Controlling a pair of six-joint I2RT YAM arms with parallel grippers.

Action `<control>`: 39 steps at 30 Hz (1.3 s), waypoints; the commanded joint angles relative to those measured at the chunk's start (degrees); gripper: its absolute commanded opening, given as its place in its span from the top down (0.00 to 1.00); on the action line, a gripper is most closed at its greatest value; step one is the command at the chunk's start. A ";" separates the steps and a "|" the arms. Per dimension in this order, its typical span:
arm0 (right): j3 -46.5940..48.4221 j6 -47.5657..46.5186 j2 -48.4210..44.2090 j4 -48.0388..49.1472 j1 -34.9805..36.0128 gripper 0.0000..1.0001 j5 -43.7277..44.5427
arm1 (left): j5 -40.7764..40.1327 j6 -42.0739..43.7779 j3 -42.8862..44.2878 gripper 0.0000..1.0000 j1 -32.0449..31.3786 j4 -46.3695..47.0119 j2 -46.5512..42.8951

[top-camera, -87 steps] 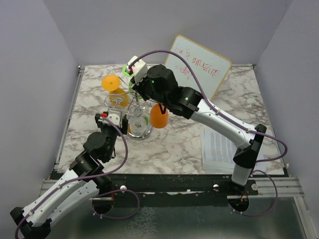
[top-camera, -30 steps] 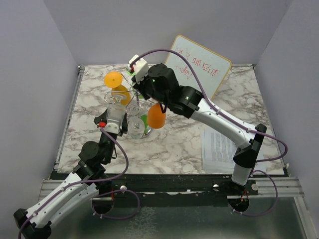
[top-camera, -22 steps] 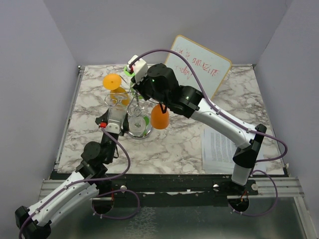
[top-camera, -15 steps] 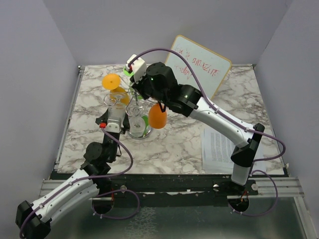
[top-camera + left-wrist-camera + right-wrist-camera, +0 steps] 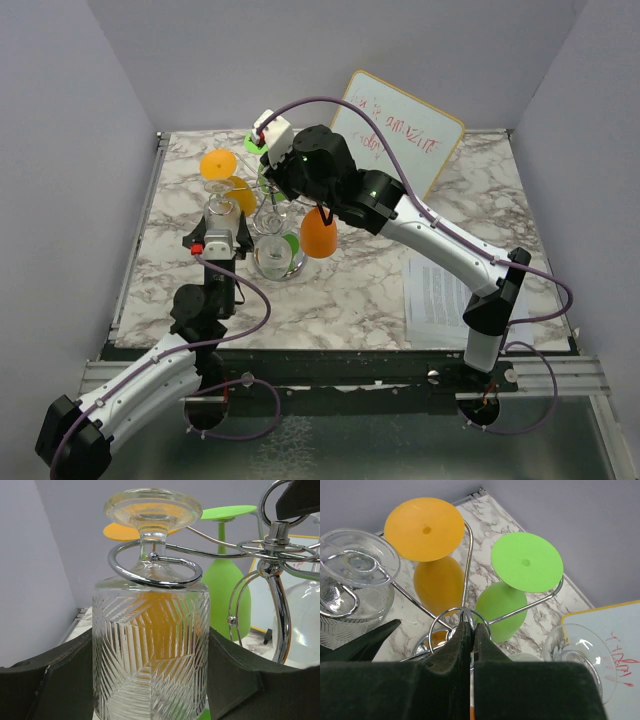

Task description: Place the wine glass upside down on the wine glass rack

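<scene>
The wine glass rack (image 5: 277, 262) stands left of centre on the marble table, with its wire loops in the left wrist view (image 5: 155, 575). My left gripper (image 5: 222, 238) is shut on the bowl of a clear ribbed wine glass (image 5: 150, 645), held upside down. The stem sits inside a curled rack loop and the foot (image 5: 152, 507) is just above it. My right gripper (image 5: 471, 627) is shut on the ring at the top of the rack's post. An orange glass (image 5: 426, 529), a green glass (image 5: 526, 561) and another clear glass (image 5: 577, 652) hang on other arms.
A second orange glass (image 5: 319, 235) hangs on the rack's right side under my right arm. A whiteboard (image 5: 400, 135) leans at the back right. A printed sheet (image 5: 440, 290) lies at the front right. Grey walls close in the table's sides.
My left gripper has carried the clear glass a little left and further away, with the arm swinging more upright. The hanging orange glass has barely moved. My right gripper stays on the rack's top.
</scene>
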 commanded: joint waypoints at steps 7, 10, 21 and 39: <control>4.70 -1.45 -0.74 2.99 -0.23 0.99 1.27 | 0.01 -6.57 -0.88 1.00 3.30 2.92 -9.43; 5.65 -1.10 -0.17 2.30 -0.16 0.99 1.29 | 0.78 -7.65 -1.73 1.00 3.27 0.36 -12.94; 9.10 -0.31 2.16 -0.45 -0.25 0.99 1.58 | 11.00 -6.69 -1.68 1.00 3.29 -6.61 -17.37; 9.78 0.67 2.72 -1.58 -0.26 0.99 0.33 | 25.64 -3.81 -0.56 1.00 3.26 -19.43 -19.57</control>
